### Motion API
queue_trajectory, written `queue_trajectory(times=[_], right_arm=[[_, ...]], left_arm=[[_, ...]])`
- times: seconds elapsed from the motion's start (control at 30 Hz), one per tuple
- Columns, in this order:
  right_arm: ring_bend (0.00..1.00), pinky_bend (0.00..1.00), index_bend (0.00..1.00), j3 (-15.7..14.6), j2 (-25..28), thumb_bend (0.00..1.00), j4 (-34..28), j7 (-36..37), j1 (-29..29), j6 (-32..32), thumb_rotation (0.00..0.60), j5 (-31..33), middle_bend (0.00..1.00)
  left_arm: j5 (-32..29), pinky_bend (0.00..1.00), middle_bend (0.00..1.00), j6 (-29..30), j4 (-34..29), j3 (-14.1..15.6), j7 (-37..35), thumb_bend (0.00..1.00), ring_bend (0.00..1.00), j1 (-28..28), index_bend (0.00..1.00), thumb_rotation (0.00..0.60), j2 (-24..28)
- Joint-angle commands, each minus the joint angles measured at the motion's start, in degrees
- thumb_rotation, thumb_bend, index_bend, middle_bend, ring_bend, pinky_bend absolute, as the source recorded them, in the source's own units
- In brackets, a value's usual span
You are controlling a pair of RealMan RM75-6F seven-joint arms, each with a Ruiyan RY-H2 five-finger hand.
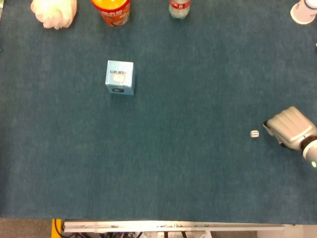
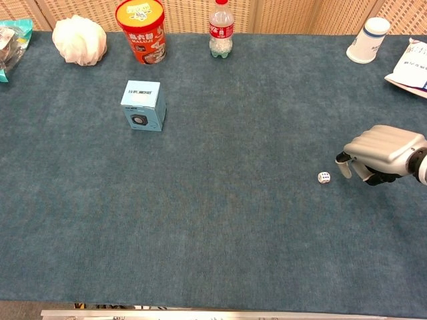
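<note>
Toward the near right of the blue worktop (image 2: 220,227), the right hand (image 2: 381,153) (image 1: 288,128) hovers low with its fingers (image 2: 345,165) curled downward and holding nothing. Just beside the fingertips, on their left and not touching them, lies a small white die (image 2: 323,177) (image 1: 254,134), resting on the cloth well in from the right edge.

Farther back and toward the left, a light blue box (image 2: 143,105) (image 1: 120,77) stands upright on its own, well apart from the hand.

Along the far edge stand a white puffy bundle (image 2: 79,40) near the left corner, an orange cup-shaped tub (image 2: 141,21) beside it, and a clear bottle with a red label (image 2: 221,29) near the middle. Toward the far right corner a white paper cup (image 2: 367,40) stands, with a white packet (image 2: 409,67) at the right edge just nearer than it.

The left hand does not appear in either view.
</note>
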Motion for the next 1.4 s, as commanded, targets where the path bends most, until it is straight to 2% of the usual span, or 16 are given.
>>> queue_trajectory(times=[0.03, 1.4], right_arm=[[1.0, 1.0, 0.46, -0.3, -0.4, 1.0, 0.2, 0.3, 0.5, 0.1, 0.6, 0.2, 1.0], [1.0, 1.0, 0.46, -2.6, -3.8, 1.0, 2.0, 5.0, 4.4, 1.3, 0.6, -1.0, 1.0]], left_arm=[[0.0, 0.34, 0.28, 0.1, -0.1, 0.0, -0.1, 0.0, 0.2, 0.1, 0.23, 0.6, 0.1], [0.0, 0.34, 0.28, 0.4, -0.5, -0.3, -0.6, 0.0, 0.21, 0.6, 0.23, 0.6, 0.6]])
